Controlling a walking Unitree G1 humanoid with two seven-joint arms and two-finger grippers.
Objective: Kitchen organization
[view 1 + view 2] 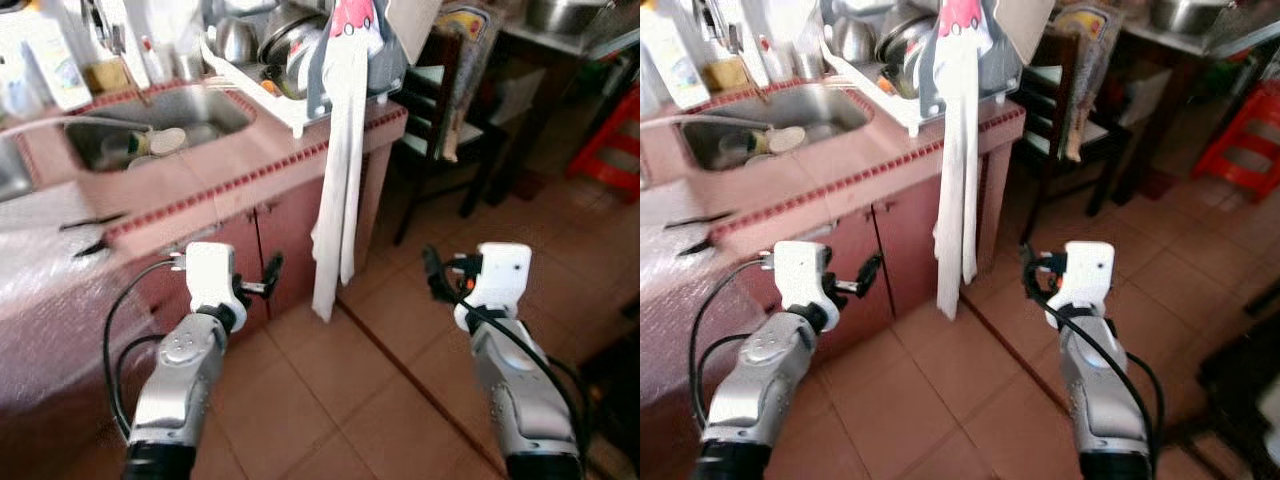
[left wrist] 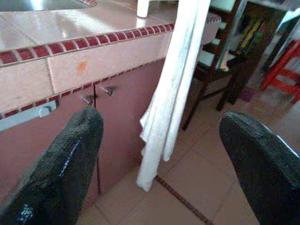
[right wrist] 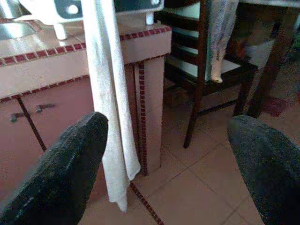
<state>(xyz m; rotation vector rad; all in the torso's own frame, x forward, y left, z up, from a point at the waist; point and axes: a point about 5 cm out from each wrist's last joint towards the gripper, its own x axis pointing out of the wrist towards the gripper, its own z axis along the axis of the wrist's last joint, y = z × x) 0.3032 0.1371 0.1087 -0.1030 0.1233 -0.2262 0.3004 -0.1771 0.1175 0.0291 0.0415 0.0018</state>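
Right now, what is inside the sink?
Inside the sink lie a few dishes, one pale and round. What lies under them and in the near corner is hidden.

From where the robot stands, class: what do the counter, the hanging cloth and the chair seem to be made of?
Counter: glazed ceramic tile, pinkish, glossy, with visible joints and a red tile trim along the edge.
Cloth: soft woven fabric, probably cotton; it hangs limp in folds, matte white.
Chair: dark wood by its look, slightly shiny, slatted back.
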